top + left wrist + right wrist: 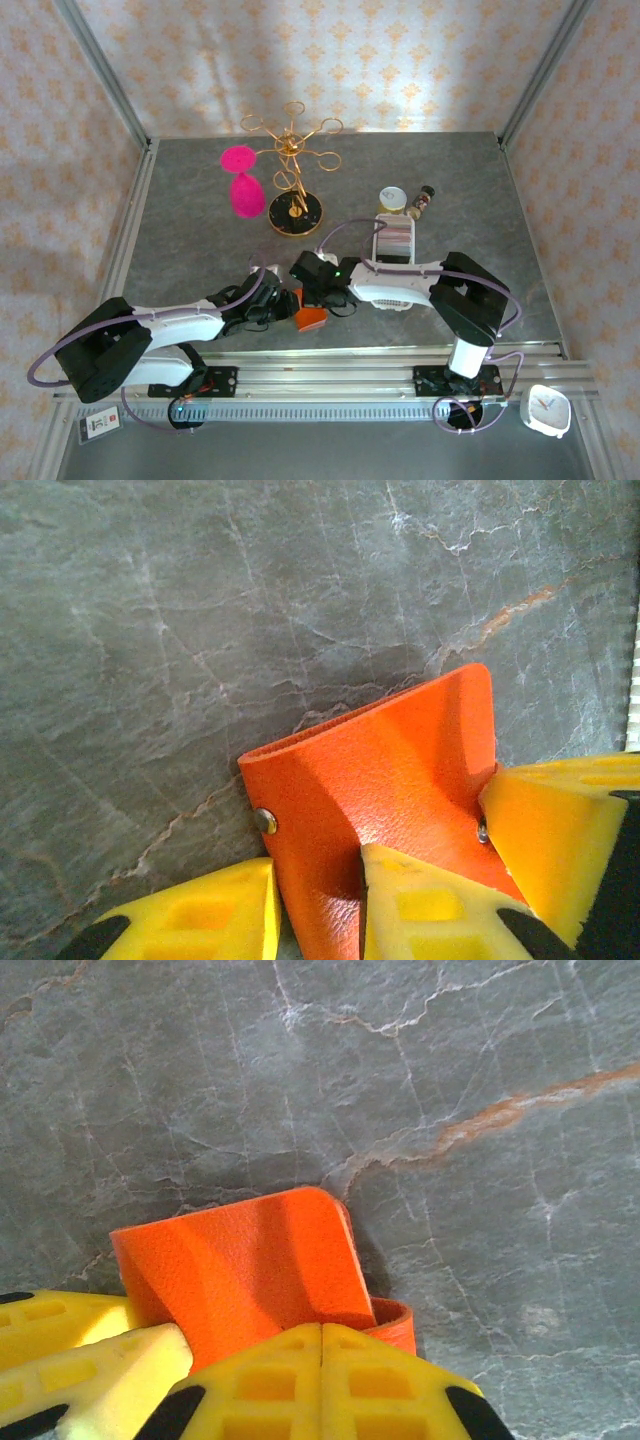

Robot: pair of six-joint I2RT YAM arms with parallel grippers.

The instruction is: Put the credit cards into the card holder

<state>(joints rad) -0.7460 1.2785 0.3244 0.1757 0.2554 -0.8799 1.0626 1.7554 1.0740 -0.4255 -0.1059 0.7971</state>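
1. Near the front edge of the grey stone-patterned worktop (190, 240), between the two arms, lies the small orange-red leather card holder (310, 320).
2. Left wrist view: the left pincer (315, 920) is clamped on the card holder, one yellow finger (200, 920) on each side of its lower part. Two metal snap studs show on the leather.
3. Same view: the holder's flap is lifted off the worktop and bowed.
4. Right wrist view: the right pincer (320, 1360) has its yellow pads pressed flat together, tips touching the near edge of the raised flap. Cannot tell whether any leather is caught between them.
5. Top view: the thin pale credit cards (394, 235) stand in a long white slotted tray (394, 261), right of and behind the holder and well apart from it. Their colours are too small to read.
6. No card is visible in or on the holder.
7. Further back: a gold wire stand (293, 175) on a dark round base, with a pink stemmed glass (242, 180) just to its left.
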